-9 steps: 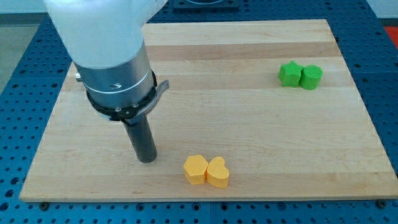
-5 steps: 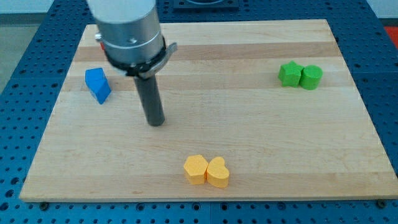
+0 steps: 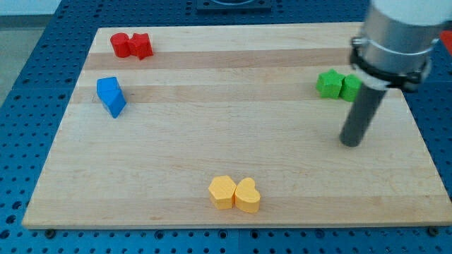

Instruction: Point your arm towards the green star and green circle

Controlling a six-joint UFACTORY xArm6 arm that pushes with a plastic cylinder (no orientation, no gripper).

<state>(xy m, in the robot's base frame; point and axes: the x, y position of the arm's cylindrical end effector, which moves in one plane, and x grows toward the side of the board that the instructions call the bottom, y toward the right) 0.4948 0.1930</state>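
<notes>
The green star point(image 3: 328, 83) and the green circle point(image 3: 349, 87) sit side by side, touching, near the view's right edge of the wooden board point(image 3: 233, 141). The arm's body partly covers the circle's right side. My tip point(image 3: 350, 143) rests on the board below the green pair, about a block's width toward the view's bottom from the circle and apart from both.
Two red blocks point(image 3: 131, 46) lie touching at the view's top left. A blue block point(image 3: 111, 96) lies at the left. A yellow hexagon point(image 3: 222, 192) and a yellow heart point(image 3: 247, 195) touch near the bottom edge.
My tip has swept from the board's left-centre across to the right side, ending just below the green pair. The red and blue blocks have come into view. No block has moved.
</notes>
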